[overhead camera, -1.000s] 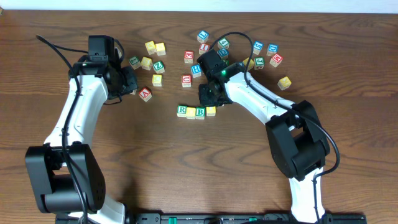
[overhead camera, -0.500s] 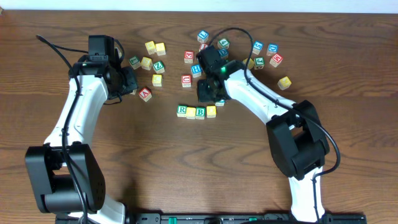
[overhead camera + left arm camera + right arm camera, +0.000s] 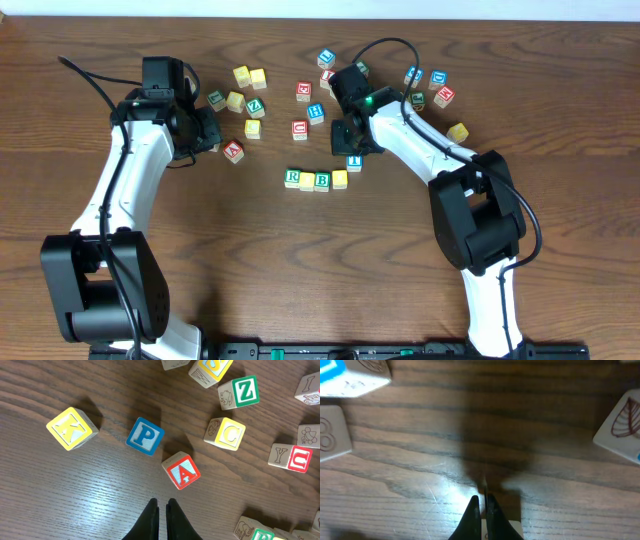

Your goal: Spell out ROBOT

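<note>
A row of letter blocks lies mid-table: green R [image 3: 292, 178], a yellow block [image 3: 307, 181], green B [image 3: 322, 181] and another yellow block [image 3: 339, 178]. A blue T block [image 3: 354, 162] rests just up and right of the row's right end, slightly out of line. My right gripper [image 3: 346, 140] is shut and empty above the table, just behind the T block; its fingers [image 3: 482, 502] hang over bare wood, with a pale block [image 3: 512, 530] partly under them. My left gripper [image 3: 210, 131] is shut and empty [image 3: 162, 506], close to the red A block [image 3: 181, 470].
Loose blocks lie scattered across the back of the table, among them H [image 3: 315, 112] and a yellow one [image 3: 457, 132]. The left wrist view shows blue P [image 3: 145, 436], a yellow block [image 3: 72, 428], Z [image 3: 239, 392], C [image 3: 225, 433] and U [image 3: 290, 457].
My right gripper has drawn back from the row toward the far side, uncovering the T block resting beside the last yellow block. The left arm has not moved.
</note>
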